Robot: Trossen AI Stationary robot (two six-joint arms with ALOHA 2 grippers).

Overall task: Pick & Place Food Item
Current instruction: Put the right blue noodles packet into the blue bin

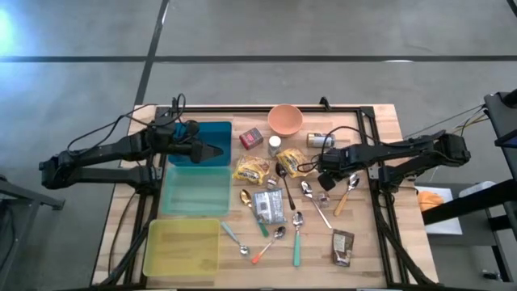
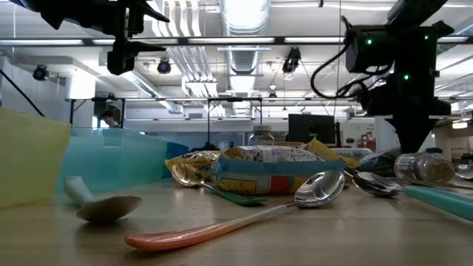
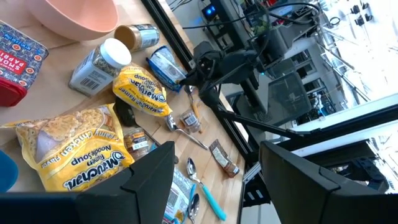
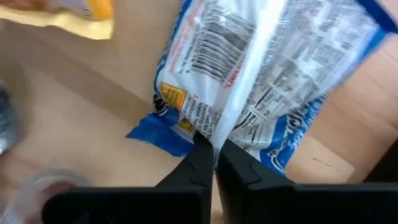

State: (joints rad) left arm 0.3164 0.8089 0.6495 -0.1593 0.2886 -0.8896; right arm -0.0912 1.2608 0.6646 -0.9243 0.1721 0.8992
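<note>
Pinching the packet [image 4: 267, 62] by its raised back seam with the right gripper [image 4: 214, 149] clamped shut, just beside the noodle bag [image 1: 295, 162]. Likely handling as light, crinkly, slippery film. Keeping the left gripper [image 1: 214, 151] part-open, well apart from that bag.

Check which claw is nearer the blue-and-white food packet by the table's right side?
Right. The right claw is shut on the seam of the blue-and-white packet. The left claw hangs open over the blue bin, across the table from it.
</note>
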